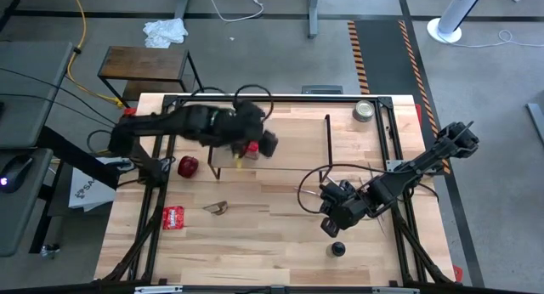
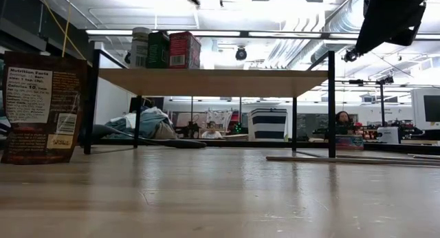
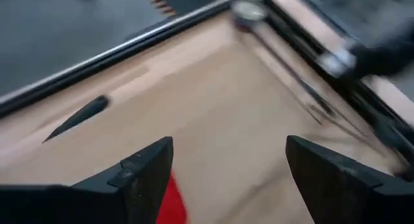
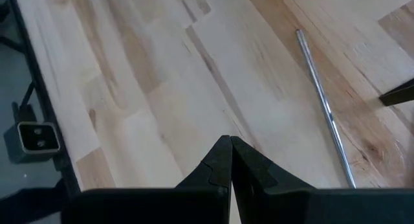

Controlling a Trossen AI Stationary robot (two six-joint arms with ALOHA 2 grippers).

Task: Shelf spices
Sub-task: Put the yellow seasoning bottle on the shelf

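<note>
From above, the left hand [image 1: 257, 145] hovered over the shelf [image 1: 280, 141] by a red-capped jar [image 1: 249, 147], while the right hand [image 1: 330, 225] waited near a dark jar [image 1: 338, 249] on the surface [image 1: 255, 243]. At table height, three jars [image 2: 165, 49] stood on the shelf's board. Through the wrist cameras, the left hand's fingers [image 3: 139, 175] were spread wide and empty, the right's pressed together.

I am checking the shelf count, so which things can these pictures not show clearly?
- High view: the left gripper and arm cover the jars on the shelf.
- Low view: three containers stand on the shelf, labels unreadable.
- Left wrist view: a red thing is cut off by the edge and a finger.
</note>
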